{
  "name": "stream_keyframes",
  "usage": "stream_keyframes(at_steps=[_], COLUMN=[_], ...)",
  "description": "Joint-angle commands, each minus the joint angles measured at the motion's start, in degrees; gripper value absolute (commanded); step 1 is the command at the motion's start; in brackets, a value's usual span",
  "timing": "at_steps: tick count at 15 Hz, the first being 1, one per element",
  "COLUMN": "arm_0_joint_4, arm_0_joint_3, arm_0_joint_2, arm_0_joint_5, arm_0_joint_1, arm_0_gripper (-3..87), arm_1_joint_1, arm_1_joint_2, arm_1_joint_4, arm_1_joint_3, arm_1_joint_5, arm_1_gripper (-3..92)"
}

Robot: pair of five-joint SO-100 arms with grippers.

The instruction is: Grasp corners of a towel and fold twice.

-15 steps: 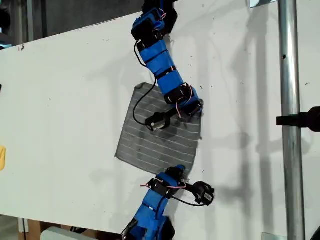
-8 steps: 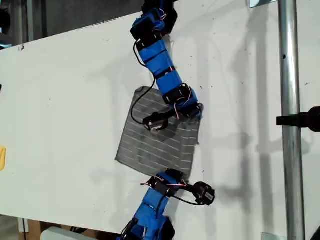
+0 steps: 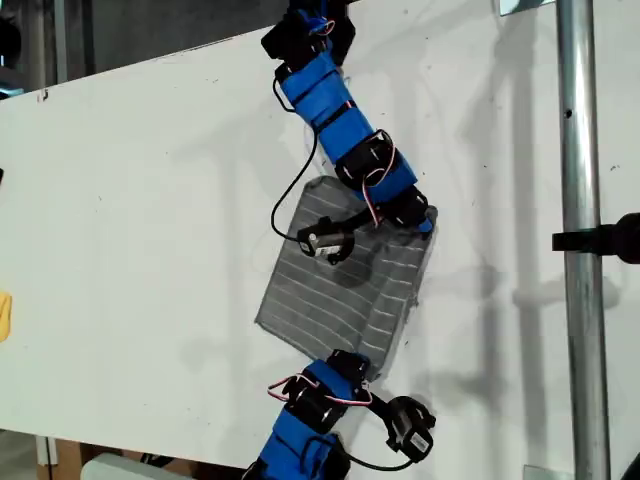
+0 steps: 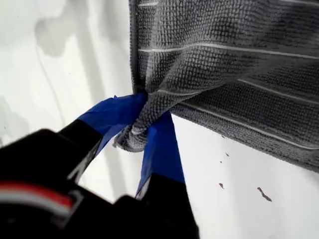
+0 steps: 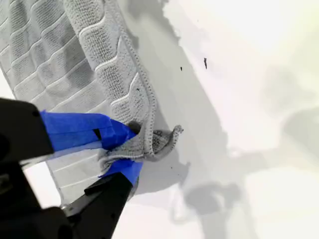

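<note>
Towel [image 3: 340, 285] — centre of exterior view; my first gripper [image 4: 144, 132] and my second gripper [image 5: 130, 144] each clamp a corner, both pinched corners hidden there behind the arms.

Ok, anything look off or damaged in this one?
Nothing damaged or spilled. The towel lies askew on the table, its edge at the exterior view's right lifted and rumpled, only because my first hand and my second hand each pinch a corner.

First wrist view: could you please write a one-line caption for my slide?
My first gripper pinches a bunched corner of the grey striped towel between blue fingers above the white table.
</note>
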Motion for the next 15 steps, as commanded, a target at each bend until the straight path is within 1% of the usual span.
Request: stream_keyframes(at_steps=[1,3,5,6,8,9,11,12,15], arm_0_joint_4=[0.8,0.9,0.6,0.1,-0.3,-1.6,-1.3,0.7,2.2], arm_0_joint_3=[0.4,2.4,2.5,2.0,-0.7,-2.7,-10.5,-16.7,-28.5], arm_0_joint_2=[3.7,3.8,2.5,1.5,-2.3,-4.7,-11.6,-15.9,-19.2], arm_0_joint_5=[2.1,9.2,17.9,22.5,32.2,37.9,46.2,49.1,55.3], arm_0_joint_1=[-3.1,-9.5,-16.9,-21.1,-30.7,-35.2,-43.2,-46.7,-53.9], arm_0_gripper=[-2.9,-2.9,-2.9,-2.9,-2.9,-2.9,-2.9,-2.9,-2.9], arm_1_joint_1=[0.1,3.1,6.7,8.6,12.8,15.5,22.1,25.5,34.8], arm_1_joint_2=[7.4,13.4,20.2,22.7,26.2,27.2,29.8,32.0,41.4], arm_1_joint_4=[3.2,15.7,29.4,33.7,35.8,36.8,36.5,36.0,35.8], arm_1_joint_3=[-2.0,4.5,11.4,14.2,20.0,22.8,29.8,32.3,34.3], arm_1_joint_5=[1.4,6.9,11.6,12.4,10.5,9.1,4.0,1.3,-8.5], arm_1_gripper=[-0.3,-0.3,-0.3,-0.3,-0.3,-0.3,-0.3,-0.3,-0.3])
